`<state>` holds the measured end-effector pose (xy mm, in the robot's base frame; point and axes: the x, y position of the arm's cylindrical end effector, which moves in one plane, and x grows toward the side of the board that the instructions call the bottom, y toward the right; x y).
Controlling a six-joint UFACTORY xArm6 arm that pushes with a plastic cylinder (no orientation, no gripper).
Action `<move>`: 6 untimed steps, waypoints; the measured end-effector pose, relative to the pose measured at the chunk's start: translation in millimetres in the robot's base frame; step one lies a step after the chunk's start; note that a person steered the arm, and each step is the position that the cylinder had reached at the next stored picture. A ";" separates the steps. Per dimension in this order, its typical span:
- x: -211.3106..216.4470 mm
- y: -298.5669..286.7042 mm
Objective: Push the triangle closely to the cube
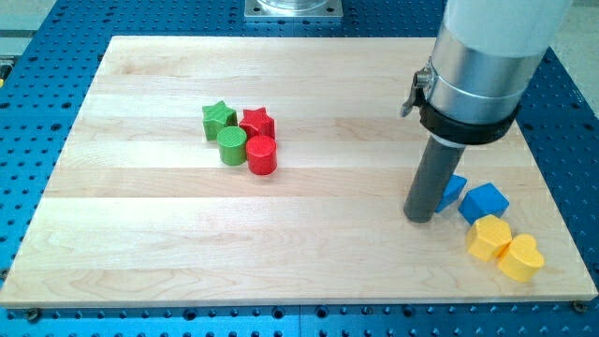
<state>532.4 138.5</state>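
On the view's left half of the table (140, 234) sits a tight cluster: green star (218, 118), green cylinder (232, 147), red star (256, 122) and red cylinder (262, 155), all touching or nearly so. Across a wide stretch of bare wood, and here is my tip (419, 217), planted on the table at the view's right. No hand on this arm, just the rod, so nothing to be apart or together. Right against the rod's right side peeks the blue triangle (454, 192), mostly hidden behind the rod; which way it points and how its long axis runs, I cannot tell. Just beside it, right and a touch lower, the blue cube (484, 201), a thin gap between. Below that, two yellow blocks: yellow pentagon (489, 236) touching yellow heart (521, 257) near the table's lower right corner.
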 end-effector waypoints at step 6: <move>-49.2 -14.8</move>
